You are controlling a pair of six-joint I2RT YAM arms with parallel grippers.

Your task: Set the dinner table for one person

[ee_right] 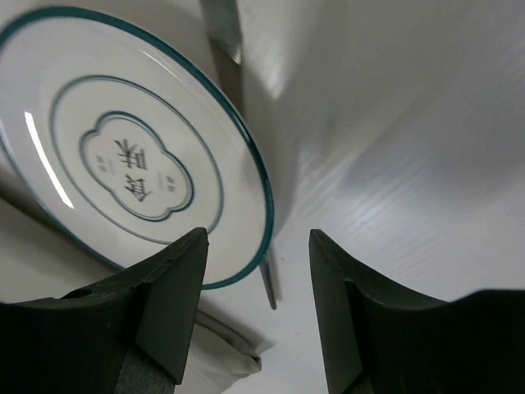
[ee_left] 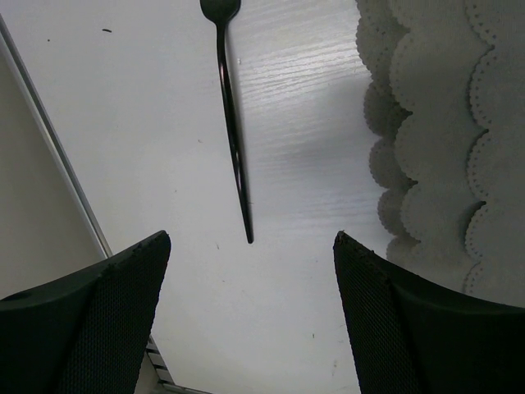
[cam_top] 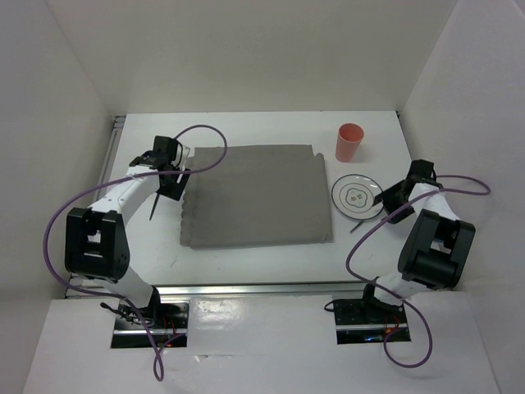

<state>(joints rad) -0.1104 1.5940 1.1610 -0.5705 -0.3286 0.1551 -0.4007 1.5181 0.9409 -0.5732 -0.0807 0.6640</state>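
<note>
Jaws: left gripper [ee_left: 251, 238] stands wide apart and empty. Right gripper [ee_right: 258, 238] also has its jaws apart, straddling a plate rim, not clamped that I can see.

Worktop [cam_top: 262, 131]: white, smooth, faint wood grain in the wrist views, metal rail along the left and near edges. It fills the floor of the white enclosure.

- Grey scallop-edged placemat [cam_top: 254, 197] lies at its centre, bare.
- Black fork [ee_left: 232, 123] lies on the worktop just left of the mat, handle pointing at the left jaws.
- White plate [ee_right: 123, 156] with teal rings sits right of the mat, a thin utensil handle [ee_right: 268, 287] under its edge; kind unclear.
- Coral cup [cam_top: 349, 142] stands behind the plate.

Step, as I judge it: getting hold of the plate. Next I need to pinch the rim firmly, lift level and carry it onto the mat.
</note>
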